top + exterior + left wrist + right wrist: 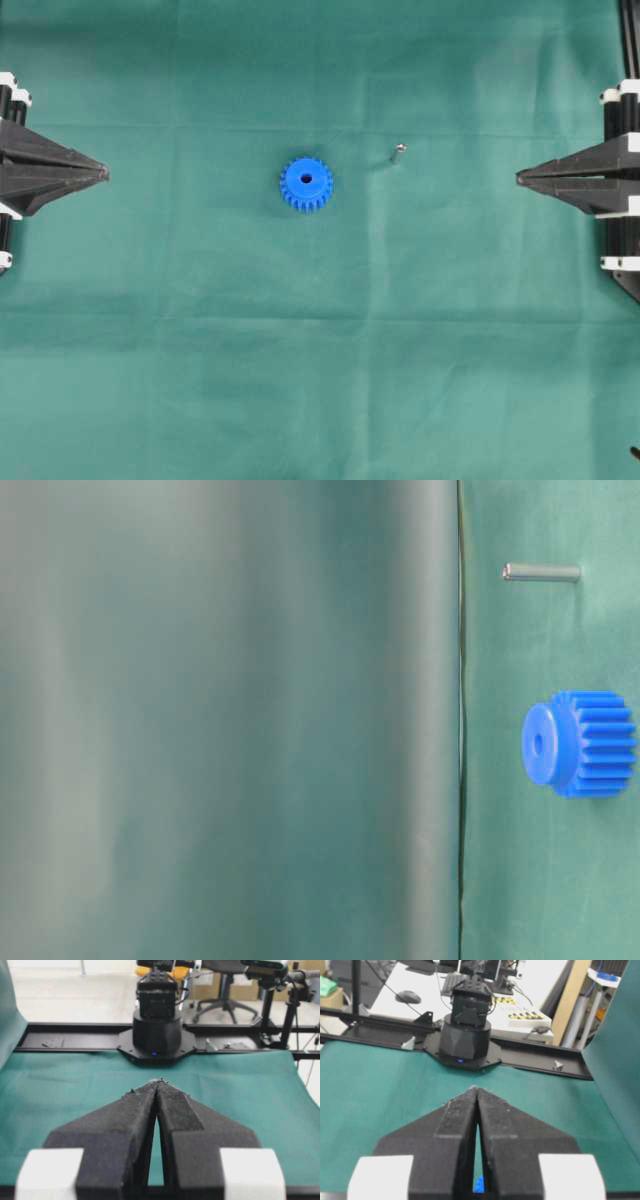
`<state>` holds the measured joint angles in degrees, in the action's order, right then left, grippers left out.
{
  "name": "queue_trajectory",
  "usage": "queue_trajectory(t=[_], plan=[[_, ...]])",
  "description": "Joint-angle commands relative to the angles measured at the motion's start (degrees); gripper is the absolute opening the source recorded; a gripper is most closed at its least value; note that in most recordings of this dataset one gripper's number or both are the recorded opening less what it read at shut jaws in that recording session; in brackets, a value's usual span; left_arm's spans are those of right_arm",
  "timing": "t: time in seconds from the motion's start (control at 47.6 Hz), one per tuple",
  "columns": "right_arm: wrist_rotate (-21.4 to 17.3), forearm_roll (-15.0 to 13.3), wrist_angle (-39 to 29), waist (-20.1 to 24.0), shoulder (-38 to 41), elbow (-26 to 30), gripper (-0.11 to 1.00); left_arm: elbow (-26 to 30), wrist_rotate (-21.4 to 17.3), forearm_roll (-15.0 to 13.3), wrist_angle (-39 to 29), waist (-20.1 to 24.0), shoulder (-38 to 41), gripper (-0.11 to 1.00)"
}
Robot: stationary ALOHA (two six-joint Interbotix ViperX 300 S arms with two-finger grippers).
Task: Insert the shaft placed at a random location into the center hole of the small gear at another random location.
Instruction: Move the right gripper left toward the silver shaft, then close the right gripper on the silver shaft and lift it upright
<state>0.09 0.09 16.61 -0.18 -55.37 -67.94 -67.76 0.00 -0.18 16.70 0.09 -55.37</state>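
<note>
Shaft: stood upright on cloth, just right of gear, apart. Prob. light, stiff, slick, rolls; pinch mid-length. Gear flat, hole up. Left gripper, right gripper: both pressed together, empty, at the edges.

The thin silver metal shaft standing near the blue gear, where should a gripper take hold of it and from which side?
Probably by its upper half, coming straight down. The thin silver metal shaft appears to stand upright on the green cloth, apart from the blue plastic toothed gear, so nothing crowds it. Leave the lower end free for the gear's center hole.
</note>
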Motion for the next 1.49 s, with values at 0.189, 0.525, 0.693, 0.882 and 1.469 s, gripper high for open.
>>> queue_trajectory(t=[0.189,0.525,0.693,0.882,1.469], plan=[[-0.4,0.4,-2.2,-4.7,6.0,5.1,0.01,0.8,-0.7,-1.9,-0.4,0.8,0.1,0.00],[-0.5,0.9,-2.3,-14.8,23.1,7.5,0.01,0.4,-0.6,-2.0,-0.6,1.8,0.4,0.00],[-0.6,2.0,0.4,-17.6,33.5,8.4,0.29,0.3,-0.5,-1.9,-0.6,1.9,0.4,0.00],[-0.6,4.7,10.5,-18.5,44.0,7.6,0.71,-0.1,-0.5,-1.9,-0.7,1.9,0.1,0.00],[-1.6,7.7,14.9,-16.5,54.8,7.0,0.56,-0.8,0.2,-1.9,-0.9,1.9,0.1,0.00]])
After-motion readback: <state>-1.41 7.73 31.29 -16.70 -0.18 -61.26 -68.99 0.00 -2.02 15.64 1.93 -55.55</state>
